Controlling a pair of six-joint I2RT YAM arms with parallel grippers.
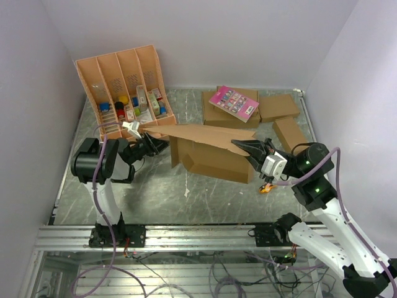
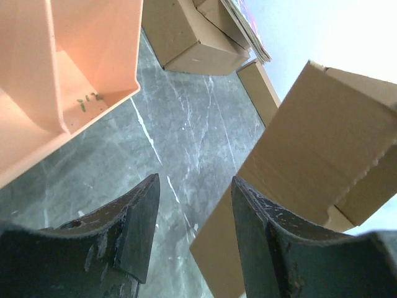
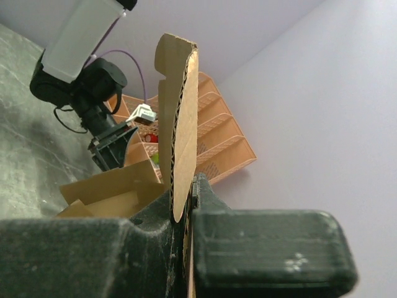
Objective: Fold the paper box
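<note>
Above the grey marbled table (image 1: pixel 205 198) under lilac walls, the right gripper holds up the paper box (image 1: pixel 214 160) at centre frame in the top view. The right gripper (image 1: pixel 249 148) is clamped on the box's right-hand flap edge. The left gripper (image 1: pixel 158 144) stands partly open and empty, just beside the left tip of the long top flap (image 1: pixel 198 133). Recommended: hold the right clamp firm and close the left gripper on that tip before creasing. The long axis runs left-right, with the flap tip pointing left.

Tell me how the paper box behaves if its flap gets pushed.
Probably light: the paper box is hollow corrugated cardboard. Its long flap likely bends at creases, stiff between them. Pinched only by the right gripper, it may pivot.
</note>
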